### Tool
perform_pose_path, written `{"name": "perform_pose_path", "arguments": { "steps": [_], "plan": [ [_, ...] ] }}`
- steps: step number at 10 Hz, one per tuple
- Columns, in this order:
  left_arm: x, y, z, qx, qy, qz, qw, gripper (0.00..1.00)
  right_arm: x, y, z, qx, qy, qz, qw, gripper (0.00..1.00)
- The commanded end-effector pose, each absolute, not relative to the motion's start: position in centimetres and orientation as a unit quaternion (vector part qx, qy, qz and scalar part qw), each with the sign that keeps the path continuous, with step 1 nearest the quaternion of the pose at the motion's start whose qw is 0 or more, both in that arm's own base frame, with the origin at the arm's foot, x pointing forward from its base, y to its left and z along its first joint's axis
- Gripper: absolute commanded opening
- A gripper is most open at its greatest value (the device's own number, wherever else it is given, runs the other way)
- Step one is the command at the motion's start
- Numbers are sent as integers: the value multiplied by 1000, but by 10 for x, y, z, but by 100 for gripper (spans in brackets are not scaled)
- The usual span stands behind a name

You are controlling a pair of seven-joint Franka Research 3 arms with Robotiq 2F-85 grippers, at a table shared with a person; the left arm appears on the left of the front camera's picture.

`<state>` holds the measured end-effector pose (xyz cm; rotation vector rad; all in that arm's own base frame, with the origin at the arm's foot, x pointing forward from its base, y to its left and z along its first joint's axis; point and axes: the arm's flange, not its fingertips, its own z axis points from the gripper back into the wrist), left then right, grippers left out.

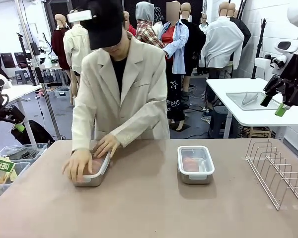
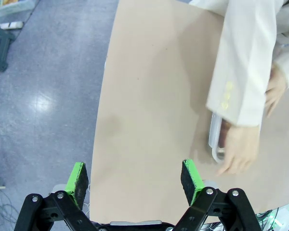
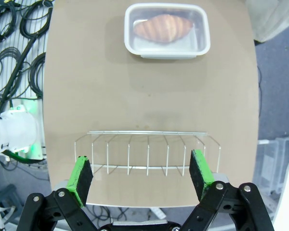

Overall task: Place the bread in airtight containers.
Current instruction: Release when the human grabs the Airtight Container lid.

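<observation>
Pressing hands (image 1: 92,154) on container lid (image 1: 95,166)

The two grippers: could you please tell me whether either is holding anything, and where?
Neither. The left gripper and right gripper are open with nothing between their fingers; the person's hands press on one container.

The green packet (image 1: 3,167) in the bin carries Korean-looking print (too small to read).

It looked like a robotics lab: cable bundles (image 3: 12,43) lay on a grey floor (image 2: 43,86), with white worktables (image 1: 268,106) behind
</observation>
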<state>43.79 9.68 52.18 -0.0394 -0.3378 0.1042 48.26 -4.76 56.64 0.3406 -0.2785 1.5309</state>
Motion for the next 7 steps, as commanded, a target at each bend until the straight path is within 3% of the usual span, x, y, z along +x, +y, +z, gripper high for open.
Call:
{"name": "perform_pose_path", "arguments": {
  "steps": [1,7],
  "plan": [
    [438,98,523,-16,-168,53,984,100,482,-46,566,156,-116,682,705,100],
    [438,98,523,-16,-168,53,984,100,482,-46,566,156,-116,682,705,100]
  ]
}}
